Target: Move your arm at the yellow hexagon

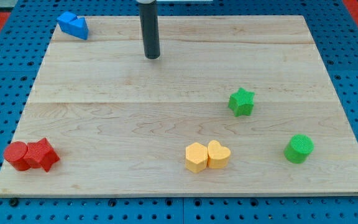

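Observation:
The yellow hexagon [196,157] lies near the view's bottom, a little right of centre, touching a yellow heart [219,154] on its right. My rod comes down from the view's top and my tip [152,56] rests on the board near the top centre. The tip is far above and somewhat left of the yellow hexagon, touching no block.
A blue block [73,25] sits at the top left corner. A green star [242,102] lies right of centre and a green cylinder [299,149] at the lower right. A red cylinder [17,155] and a red star [42,154] touch at the bottom left. The wooden board [135,93] lies on a blue pegboard.

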{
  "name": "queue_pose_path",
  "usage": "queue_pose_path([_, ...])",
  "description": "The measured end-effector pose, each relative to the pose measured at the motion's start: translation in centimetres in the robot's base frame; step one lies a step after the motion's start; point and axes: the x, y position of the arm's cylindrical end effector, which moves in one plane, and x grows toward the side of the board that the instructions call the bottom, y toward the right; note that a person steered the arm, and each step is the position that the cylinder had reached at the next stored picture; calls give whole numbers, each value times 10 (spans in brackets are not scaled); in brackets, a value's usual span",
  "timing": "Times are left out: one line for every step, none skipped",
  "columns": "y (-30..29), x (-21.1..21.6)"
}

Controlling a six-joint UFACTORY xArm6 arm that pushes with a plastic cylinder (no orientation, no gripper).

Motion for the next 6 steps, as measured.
queue_pose_path([-6,50])
queue_pose_path([-17,111])
queue_pose_path([-50,200])
queue_pose_path([-19,262])
queue_pose_path([23,287])
queue_pose_path([54,282])
